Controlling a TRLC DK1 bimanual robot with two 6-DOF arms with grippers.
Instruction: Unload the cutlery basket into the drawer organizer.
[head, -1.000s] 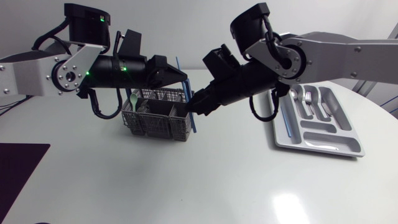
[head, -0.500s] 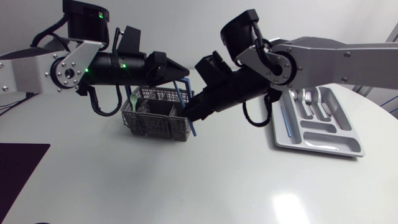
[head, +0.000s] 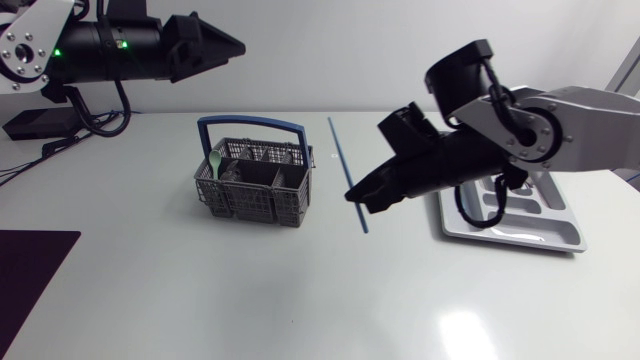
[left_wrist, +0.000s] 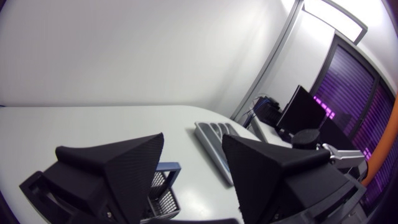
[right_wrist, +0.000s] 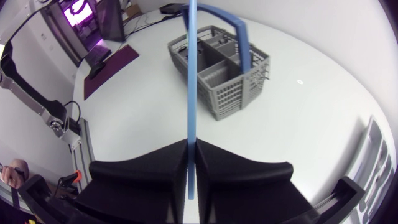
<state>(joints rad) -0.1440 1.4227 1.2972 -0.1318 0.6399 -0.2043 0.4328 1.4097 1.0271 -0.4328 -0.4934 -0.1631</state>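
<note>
A long thin blue stick is clamped between the shut fingers of my right gripper, in the air between the basket and the organizer. The right wrist view shows the blue stick running straight out from the right gripper over the grey cutlery basket. The basket has a blue handle and holds a green spoon. The grey drawer organizer lies beneath my right arm. My left gripper hangs high at the back left, open and empty, as the left gripper shows.
A dark mat lies at the table's front left corner. Black cables trail at the back left. In the left wrist view the basket's corner and the organizer lie below the fingers.
The left gripper opened, let go of the blue stick and pulled back up and left. The right gripper shut on the stick and carried it right, away from the basket.
</note>
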